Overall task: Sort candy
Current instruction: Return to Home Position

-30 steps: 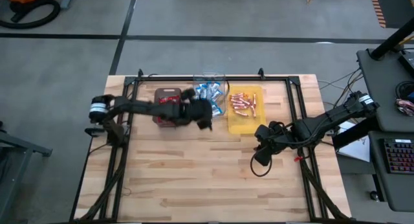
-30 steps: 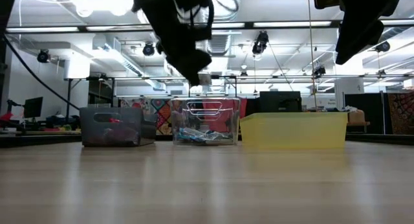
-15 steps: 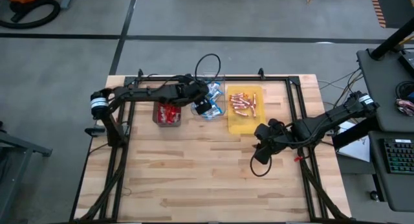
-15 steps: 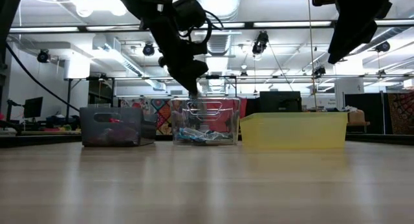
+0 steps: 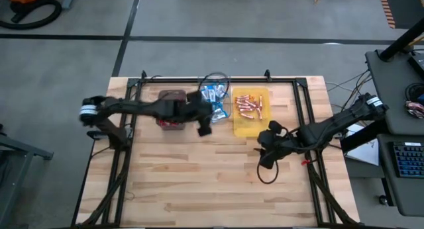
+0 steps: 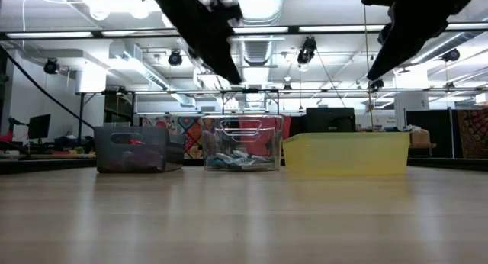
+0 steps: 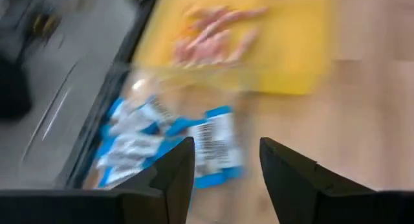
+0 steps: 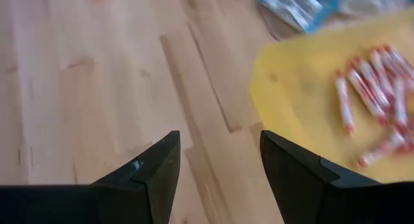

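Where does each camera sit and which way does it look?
High view: above the table, straight down; both arms, left gripper near the blue-and-white bars, right gripper near the yellow tray.
Low view: table height, level toward dark tray and clear tray; arms overhead.
Left wrist view: left arm, past its open fingers at the bars.
Right wrist view: right arm, past its open fingers at pinkish sticks.
Shared: yellow tray, in all four.

I see bright, even overhead light on my bench (image 5: 199,183), and the shadows are soft. In the low view, ceiling lamps (image 6: 259,1) glare at 11 and 12 o'clock, leaving the left arm (image 6: 200,27) and right arm (image 6: 415,24) as black silhouettes. My left wrist view is smeared by motion blur.
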Controlling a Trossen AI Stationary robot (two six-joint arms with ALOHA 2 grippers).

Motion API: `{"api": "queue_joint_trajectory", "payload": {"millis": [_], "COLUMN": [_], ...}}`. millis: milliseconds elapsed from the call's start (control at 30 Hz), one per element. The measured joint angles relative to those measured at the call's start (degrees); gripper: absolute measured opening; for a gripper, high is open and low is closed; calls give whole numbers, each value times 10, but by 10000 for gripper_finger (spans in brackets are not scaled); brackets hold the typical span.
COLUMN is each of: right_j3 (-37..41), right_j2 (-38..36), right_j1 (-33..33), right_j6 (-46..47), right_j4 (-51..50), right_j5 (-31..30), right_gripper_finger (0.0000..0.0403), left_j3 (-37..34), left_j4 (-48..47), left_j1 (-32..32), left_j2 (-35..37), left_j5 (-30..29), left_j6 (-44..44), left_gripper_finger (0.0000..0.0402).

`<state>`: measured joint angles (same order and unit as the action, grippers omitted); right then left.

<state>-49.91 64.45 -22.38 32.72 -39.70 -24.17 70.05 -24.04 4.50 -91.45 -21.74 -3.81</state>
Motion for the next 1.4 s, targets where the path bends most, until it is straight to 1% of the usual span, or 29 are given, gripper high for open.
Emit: {"api": "queue_joint_trajectory", "payload": {"millis": [100, 233, 367, 533, 633, 767, 933, 1067, 1167, 1400], "right_j3": [34, 72, 99, 137, 166, 203, 245, 276, 301, 370], "right_j2": [-6, -22, -58, -123, -166, -223, -298, -358, -401, -516], "right_j1": [-1, -1, 8, 26, 39, 62, 83, 84, 84, 84], "right_j6": [-57, -139, -205, -256, -283, -298, -298, -297, -297, -285], "right_j4": [81, 177, 238, 291, 334, 358, 357, 358, 358, 357], "right_j5": [1, 1, 1, 2, 6, 25, 35, 37, 52, 53], "right_gripper_finger": [203, 203, 203, 203, 203, 203, 203, 203, 203, 203], "left_j3": [-65, -177, -276, -367, -423, -493, -554, -588, -610, -665], "left_j4": [43, 111, 160, 187, 206, 234, 245, 245, 244, 240], "left_j1": [-59, -126, -164, -171, -171, -171, -171, -171, -171, -171], "left_j2": [72, 192, 313, 453, 524, 606, 692, 756, 801, 900], "left_j5": [21, 84, 91, 90, 90, 89, 89, 89, 89, 89], "left_j6": [-27, -47, -44, -17, -15, -10, -1, -1, -1, 5], "left_gripper_finger": [152, 134, 108, 73, 53, 31, 5, 3, 2, 0]}}
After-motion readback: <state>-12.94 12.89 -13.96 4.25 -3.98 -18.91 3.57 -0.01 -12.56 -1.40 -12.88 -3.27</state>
